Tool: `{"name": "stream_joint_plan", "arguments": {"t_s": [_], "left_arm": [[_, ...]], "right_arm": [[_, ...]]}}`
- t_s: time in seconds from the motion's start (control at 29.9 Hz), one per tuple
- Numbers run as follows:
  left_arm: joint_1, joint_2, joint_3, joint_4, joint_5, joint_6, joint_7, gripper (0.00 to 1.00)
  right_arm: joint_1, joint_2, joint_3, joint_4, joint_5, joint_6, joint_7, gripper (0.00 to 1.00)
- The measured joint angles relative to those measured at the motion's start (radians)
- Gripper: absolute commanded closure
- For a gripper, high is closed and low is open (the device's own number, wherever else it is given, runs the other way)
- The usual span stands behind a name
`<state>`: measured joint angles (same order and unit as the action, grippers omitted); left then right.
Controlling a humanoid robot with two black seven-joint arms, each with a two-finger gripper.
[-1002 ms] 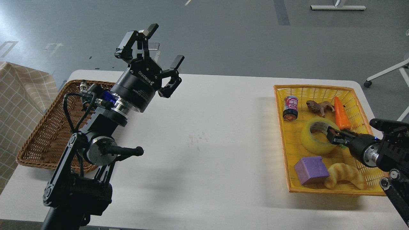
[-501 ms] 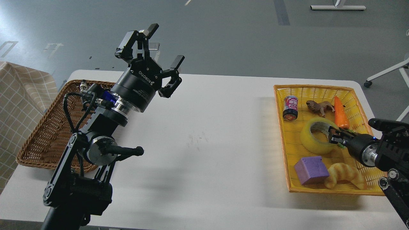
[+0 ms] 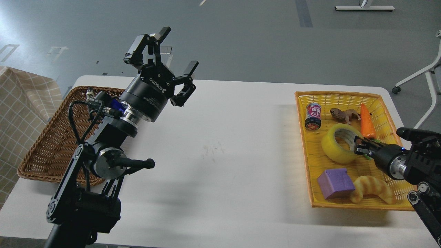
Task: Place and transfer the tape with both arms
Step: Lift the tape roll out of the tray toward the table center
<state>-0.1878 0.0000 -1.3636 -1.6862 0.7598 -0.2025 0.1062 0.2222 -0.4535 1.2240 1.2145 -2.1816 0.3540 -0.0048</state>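
Right gripper (image 3: 358, 146) fingers pinching tape (image 3: 336, 148) rim in yellow basket (image 3: 303, 137); left gripper (image 3: 172, 57) raised, fingers spread.

The tape (image 3: 339, 144) tips up and shifts slightly left in the yellow basket (image 3: 344, 203), pinched in the right claw (image 3: 358, 145). Background chair's moved too.

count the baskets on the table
2: a brown wicker basket at the table's left edge, partly behind the left arm, and a yellow basket on the right holding the tape.
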Motion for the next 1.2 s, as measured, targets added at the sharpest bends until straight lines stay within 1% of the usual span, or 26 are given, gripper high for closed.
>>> {"name": "stream_joint_plan", "arguments": {"t_s": [0.3,0.57,0.63,0.7,0.84,1.2], "left_arm": [[0.008,0.0,-0.001,0.0,-0.001,0.0,0.0,0.02],[0.01,0.0,-0.002,0.0,0.001,0.0,0.0,0.02],[0.01,0.0,-0.002,0.0,0.001,0.0,0.0,0.02],[0.01,0.0,-0.003,0.0,0.001,0.0,0.0,0.02],[0.01,0.0,-0.003,-0.001,0.001,0.0,-0.001,0.02],[0.008,0.0,-0.003,-0.001,0.001,0.004,0.0,0.02]], "right_arm": [[0.021,-0.017,0.003,0.108,0.005,0.009,0.001,0.88],[0.166,-0.007,-0.008,0.125,0.047,0.038,0.006,0.9],[0.208,0.002,-0.034,0.122,0.072,0.047,0.008,0.91],[0.26,0.011,-0.082,0.115,0.086,0.054,0.009,0.95],[0.346,0.039,-0.194,0.1,0.091,0.055,0.01,0.96],[0.462,0.163,-0.45,0.093,0.079,0.053,0.007,0.97]]}}
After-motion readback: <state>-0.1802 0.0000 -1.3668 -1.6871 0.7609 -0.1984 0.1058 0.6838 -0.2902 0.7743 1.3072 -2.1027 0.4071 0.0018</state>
